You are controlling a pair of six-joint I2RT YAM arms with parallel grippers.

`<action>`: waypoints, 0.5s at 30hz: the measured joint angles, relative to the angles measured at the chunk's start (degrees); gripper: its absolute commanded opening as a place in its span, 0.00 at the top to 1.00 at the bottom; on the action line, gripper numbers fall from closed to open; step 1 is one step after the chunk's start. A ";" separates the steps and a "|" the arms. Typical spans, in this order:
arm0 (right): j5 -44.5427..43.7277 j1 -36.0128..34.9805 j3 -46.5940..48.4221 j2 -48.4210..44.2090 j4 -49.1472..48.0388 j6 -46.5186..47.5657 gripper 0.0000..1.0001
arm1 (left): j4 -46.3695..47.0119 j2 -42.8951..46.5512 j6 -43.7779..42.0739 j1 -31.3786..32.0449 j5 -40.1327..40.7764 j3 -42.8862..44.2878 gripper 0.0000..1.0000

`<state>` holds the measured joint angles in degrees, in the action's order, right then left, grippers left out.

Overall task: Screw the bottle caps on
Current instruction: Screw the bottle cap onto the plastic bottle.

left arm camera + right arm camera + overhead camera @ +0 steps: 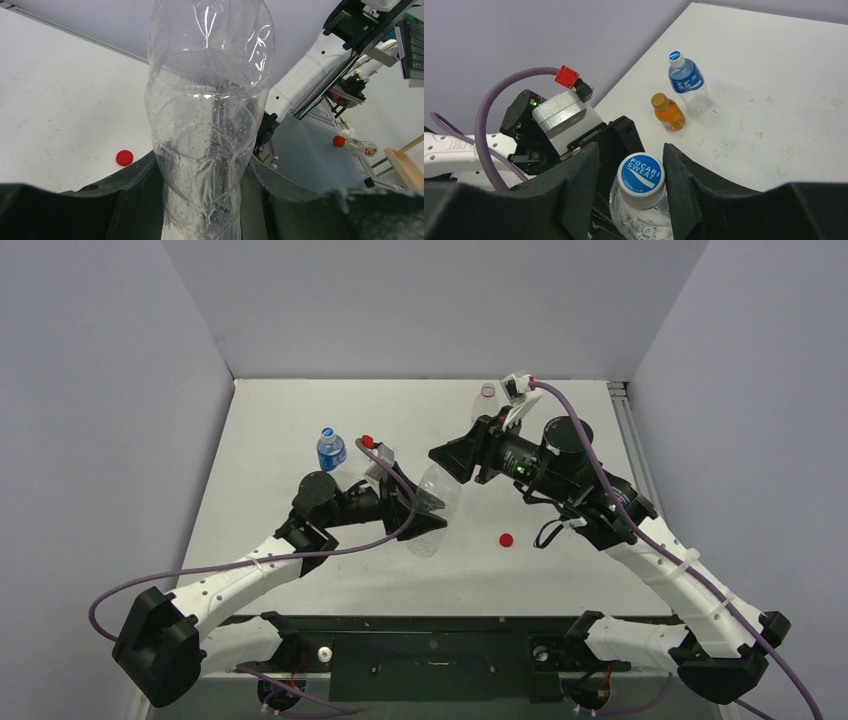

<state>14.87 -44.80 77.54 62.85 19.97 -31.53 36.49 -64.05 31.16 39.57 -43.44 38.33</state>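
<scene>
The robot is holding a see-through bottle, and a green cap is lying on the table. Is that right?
Almost. The cap lying on the table is red, not green. The top view shows it plainly, and the left wrist view shows it too. The rest is right: the left gripper holds the see-through bottle.

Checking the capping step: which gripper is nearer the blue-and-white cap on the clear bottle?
Right. The right gripper has a finger on either side of the blue-and-white cap; the left gripper is clamped farther along, around the body of the clear bottle.
</scene>
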 measured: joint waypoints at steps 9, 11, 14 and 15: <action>-2.36 -0.17 -0.66 0.00 0.72 1.11 0.92 | -1.22 -0.70 -0.35 0.00 0.15 0.17 1.00; -2.62 -0.20 -0.66 0.00 0.74 1.27 1.00 | -1.51 -0.70 -0.37 0.02 0.42 0.28 1.00; -3.67 -0.22 -0.66 0.11 0.87 1.16 1.00 | -3.26 -0.57 -0.83 0.11 1.64 0.87 1.00; -4.31 -0.20 -0.66 0.20 0.83 1.03 1.00 | -4.87 -0.33 -1.46 0.24 2.73 1.36 1.00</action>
<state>10.57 -44.99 76.88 63.05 20.80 -30.50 31.62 -64.38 29.69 39.81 -40.71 39.68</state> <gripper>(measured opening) 0.305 0.426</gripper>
